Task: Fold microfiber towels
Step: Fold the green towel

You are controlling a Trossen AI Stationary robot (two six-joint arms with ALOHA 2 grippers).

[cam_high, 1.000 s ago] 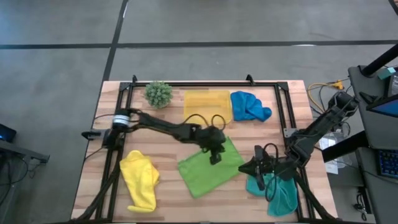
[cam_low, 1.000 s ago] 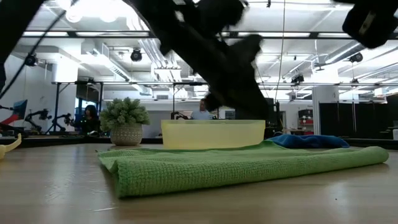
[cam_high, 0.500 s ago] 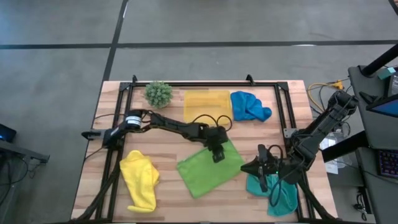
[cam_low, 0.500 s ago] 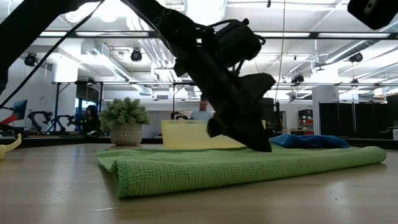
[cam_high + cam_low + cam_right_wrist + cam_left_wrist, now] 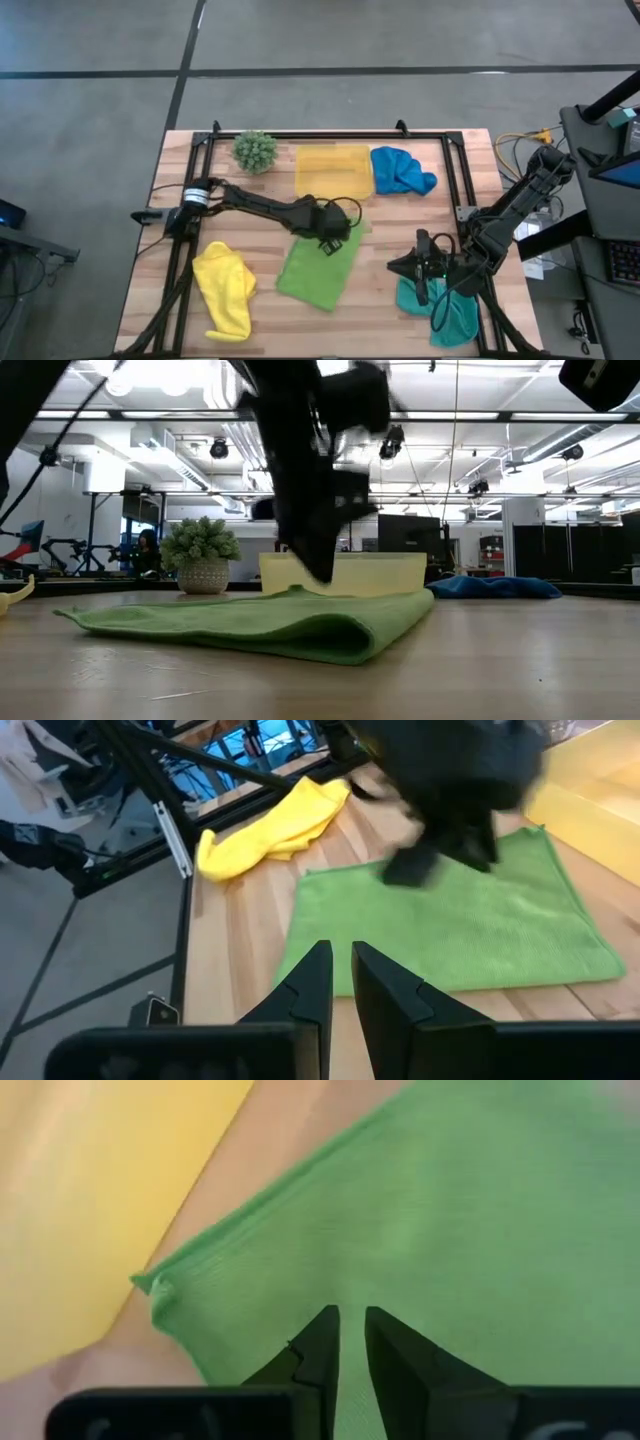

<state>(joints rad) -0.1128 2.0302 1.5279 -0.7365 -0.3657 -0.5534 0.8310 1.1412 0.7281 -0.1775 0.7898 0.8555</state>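
The lime green towel (image 5: 318, 272) lies flat at the table's middle, with a rounded fold along its right side (image 5: 362, 650). My left gripper (image 5: 325, 243) is shut and points steeply down at the towel's far part (image 5: 330, 1230), near a corner (image 5: 152, 1287). My right gripper (image 5: 393, 267) is shut and hovers above the wood to the right of the green towel, holding nothing. The teal towel (image 5: 440, 312) lies bunched under the right arm. The yellow towel (image 5: 226, 290) lies crumpled at the near left. The blue towel (image 5: 402, 171) is heaped at the far right. My left gripper stands with its shut fingertips (image 5: 322, 1335) right over the green towel's far part, coming from above and slanting down. The low view blurs the tips (image 5: 320, 574) just above the cloth, so I cannot tell whether they touch it.
A yellow tray (image 5: 333, 170) stands at the far middle, between a small potted plant (image 5: 255, 151) and the blue towel. A black metal frame (image 5: 300, 136) borders the tabletop. Bare wood shows between the green towel and the right gripper.
My left gripper has swung toward the table's left edge and tipped more steeply down. The green towel has gone left with it and turned about. It now looks narrower from above, and its rounded fold shows on the right side instead of the near side.
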